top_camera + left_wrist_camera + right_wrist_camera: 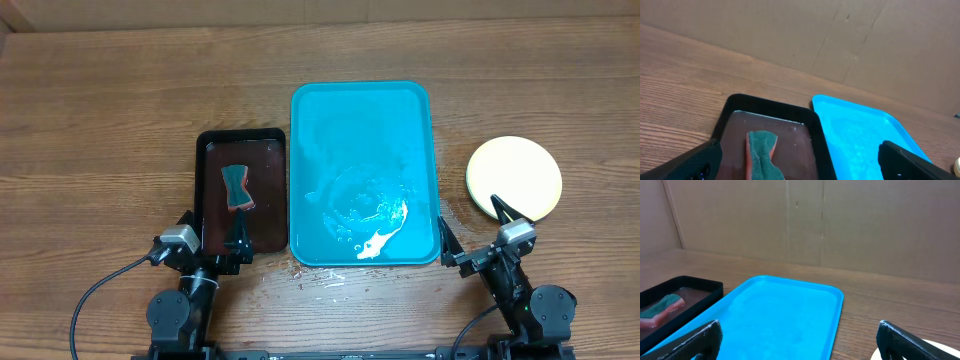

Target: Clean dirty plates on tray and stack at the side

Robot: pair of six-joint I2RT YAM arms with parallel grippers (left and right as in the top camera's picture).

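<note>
— Looking from big to small, what do you see?
— A wooden table point(100, 120). In its middle is the blue tray point(360, 120), wet, with white foam point(385, 235) near me. A black tray point(240, 133) is just beside it on the left. The plates point(514, 177) lie to the right, apart from it; only a pale yellow top shows. A sponge point(237, 187) lies in the black tray.
— Your grippers?
— My left gripper point(213, 228) and right gripper point(472, 222) are spread wide and hold nothing.

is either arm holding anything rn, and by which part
Nothing is held: the left gripper and the right gripper both have open, empty jaws.
</note>
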